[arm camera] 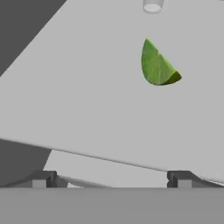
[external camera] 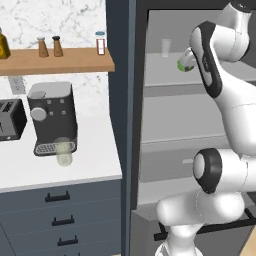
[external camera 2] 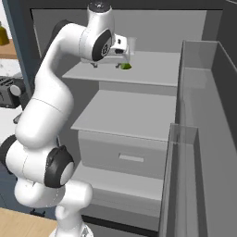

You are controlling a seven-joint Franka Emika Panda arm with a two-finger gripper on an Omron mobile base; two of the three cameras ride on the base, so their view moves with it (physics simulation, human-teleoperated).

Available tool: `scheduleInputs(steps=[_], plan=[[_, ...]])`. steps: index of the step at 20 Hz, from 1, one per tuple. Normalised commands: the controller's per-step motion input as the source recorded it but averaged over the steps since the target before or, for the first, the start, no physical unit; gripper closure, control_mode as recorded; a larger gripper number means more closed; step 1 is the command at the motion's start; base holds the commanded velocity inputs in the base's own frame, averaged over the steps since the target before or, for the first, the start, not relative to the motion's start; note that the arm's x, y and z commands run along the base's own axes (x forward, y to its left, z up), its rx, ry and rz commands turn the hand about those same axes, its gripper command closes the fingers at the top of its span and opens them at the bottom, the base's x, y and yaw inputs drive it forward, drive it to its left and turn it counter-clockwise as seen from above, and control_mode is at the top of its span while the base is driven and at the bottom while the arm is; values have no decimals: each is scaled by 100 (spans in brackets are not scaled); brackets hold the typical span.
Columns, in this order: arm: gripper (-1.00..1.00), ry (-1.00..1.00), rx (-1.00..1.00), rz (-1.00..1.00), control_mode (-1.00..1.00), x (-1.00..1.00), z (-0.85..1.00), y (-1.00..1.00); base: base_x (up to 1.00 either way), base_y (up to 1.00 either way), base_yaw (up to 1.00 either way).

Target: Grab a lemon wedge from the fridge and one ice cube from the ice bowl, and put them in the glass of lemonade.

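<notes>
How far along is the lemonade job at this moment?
Done: the fridge stands open, and the arm has reached in to its upper shelf. In hand: the open gripper is lined up short of the lemon wedge, which lies on the shelf untouched. Left: grasp the wedge, carry it to the glass on the counter by the coffee machine, then fetch an ice cube; nothing is held yet.

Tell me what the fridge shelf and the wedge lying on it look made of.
Fridge shelf: flat matte grey, uniform and without gloss or see-through, so likely painted metal or opaque plastic; cannot tell which. Lemon wedge: fruit flesh, yellow-green with faint radial streaks and a darker rind edge, matte.
</notes>
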Motion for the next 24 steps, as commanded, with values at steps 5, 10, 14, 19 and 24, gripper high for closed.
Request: scheduleInputs(steps=[5, 10, 14, 19, 24], plan=[[-100, -7, 0, 0, -100, 24, 1, -28, 0, 0, 0], [-100, 0, 0, 0, -100, 47, 0, -14, 0, 0, 0], [-100, 0, -1, 3, -100, 46, -5, 0, 0, 0, 0], [-100, 0, -3, 9, -100, 74, -17, 0, 0, 0, 0], [-100, 11, -6, 14, -100, 56, 0, -5, 0, 0, 0]])
